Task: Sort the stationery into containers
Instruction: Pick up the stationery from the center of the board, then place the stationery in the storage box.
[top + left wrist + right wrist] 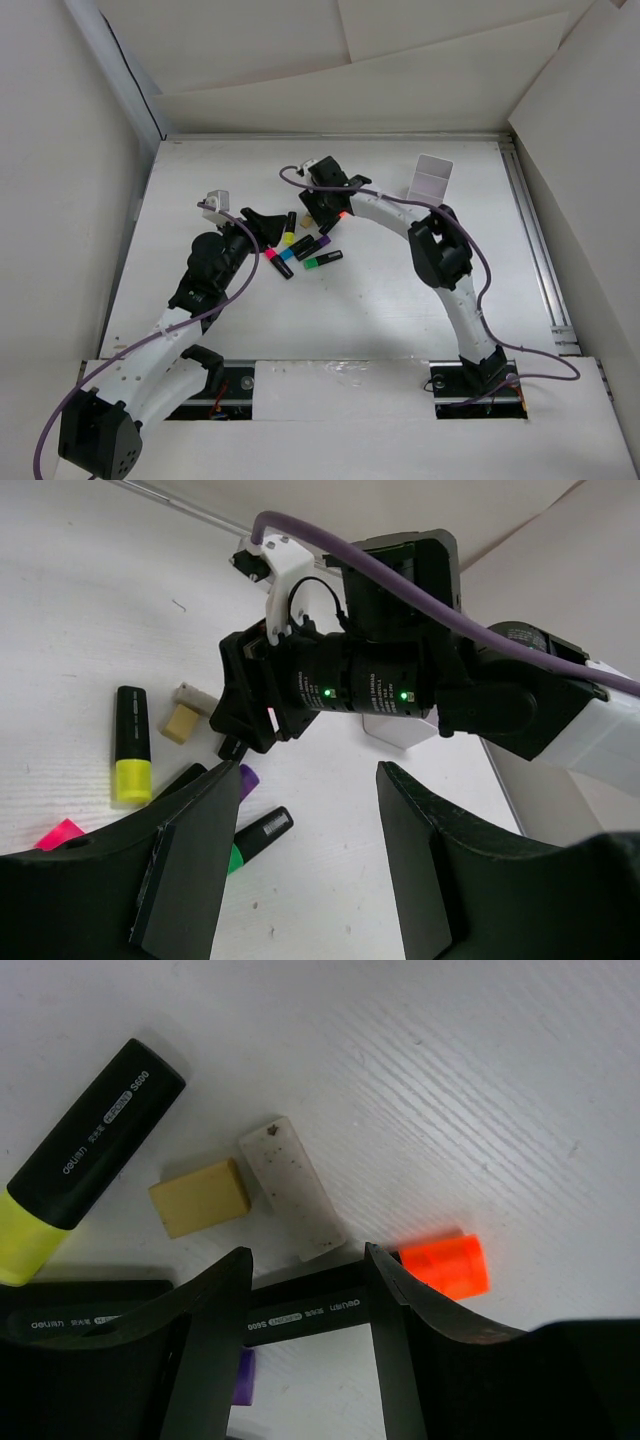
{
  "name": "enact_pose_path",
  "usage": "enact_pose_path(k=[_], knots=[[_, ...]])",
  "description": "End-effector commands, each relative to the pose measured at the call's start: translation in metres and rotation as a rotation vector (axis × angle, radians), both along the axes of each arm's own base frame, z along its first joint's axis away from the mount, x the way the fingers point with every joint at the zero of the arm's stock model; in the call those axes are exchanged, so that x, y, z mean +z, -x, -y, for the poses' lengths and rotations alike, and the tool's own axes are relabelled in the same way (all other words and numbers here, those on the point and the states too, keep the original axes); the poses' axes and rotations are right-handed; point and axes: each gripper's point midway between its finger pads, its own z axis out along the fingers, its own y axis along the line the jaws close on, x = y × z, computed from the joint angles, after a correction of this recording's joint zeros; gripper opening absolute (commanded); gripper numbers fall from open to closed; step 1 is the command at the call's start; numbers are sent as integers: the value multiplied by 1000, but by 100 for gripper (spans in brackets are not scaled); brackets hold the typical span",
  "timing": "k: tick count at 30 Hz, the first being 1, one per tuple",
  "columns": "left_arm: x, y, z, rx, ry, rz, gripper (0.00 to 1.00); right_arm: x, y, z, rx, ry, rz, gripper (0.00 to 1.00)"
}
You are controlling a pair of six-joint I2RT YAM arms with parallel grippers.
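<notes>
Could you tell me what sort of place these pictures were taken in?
Probably a lab robot workcell: a white table walled by plain white boards, left arm and right arm bolted at its near edge, and highlighters plus an organiser laid out as props.

Markers (323,260) bunched ctr; organiser (432,178) apart

Top cam high over yellow marker (288,228), facing down; L wrist cam low beside, R close above; all share it.
</notes>
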Motion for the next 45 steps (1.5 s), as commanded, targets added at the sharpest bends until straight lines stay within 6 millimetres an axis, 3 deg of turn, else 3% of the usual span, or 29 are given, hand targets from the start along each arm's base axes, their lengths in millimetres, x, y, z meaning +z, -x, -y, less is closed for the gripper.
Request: enact_pose_path(k=[1, 3, 9, 15, 18, 23, 24, 25, 28, 30, 31, 33, 35, 36, 39, 40, 43, 45], knots=[[12, -1, 1, 1, 22, 40, 53, 8, -1, -15, 56, -21, 11, 54], [10, 0, 0, 1, 18, 32, 53, -2, -2, -18, 62, -19, -3, 53], [9, 2, -3, 14, 18, 33, 53, -4, -14, -17, 36, -57, 17, 48], [14, 2, -3, 14, 27, 51, 53, -13, -18, -12, 16, -81, 0, 33], [12, 4, -2, 5, 23, 43, 53, -12, -16, -13, 23, -88, -4, 15], [12, 2, -1, 3, 23, 43, 53, 21, -24, -2, -30, -174, 49, 8], [12, 2, -1, 3, 23, 43, 53, 49, -32, 0, -52, -242, 96, 6], [12, 2, -1, 3, 23, 43, 53, 59, -32, -1, -45, -284, 103, 6], [12, 1, -3, 14, 23, 43, 53, 98, -41, 21, -110, -392, 160, 6], [12, 2, -1, 1, 23, 43, 53, 105, -44, 44, -169, -433, 163, 5], [12, 2, -1, 1, 23, 43, 53, 132, -48, 52, -209, -495, 212, 5], [14, 3, 1, -8, 27, 51, 53, 148, -61, 92, -359, -511, 283, 3], [11, 2, 1, -8, 23, 41, 53, 166, -60, 128, -514, -557, 328, 3], [11, 3, 3, -17, 23, 41, 53, 172, -69, 164, -629, -549, 378, 3], [13, 3, 4, -28, 27, 51, 53, 185, -69, 210, -774, -575, 423, 3], [13, 3, 4, -28, 27, 51, 53, 179, -73, 231, -813, -560, 425, 3], [11, 4, 4, -28, 24, 43, 53, 181, -71, 261, -891, -551, 436, 3], [11, 4, 4, -28, 24, 43, 53, 179, -70, 268, -918, -564, 431, 3]])
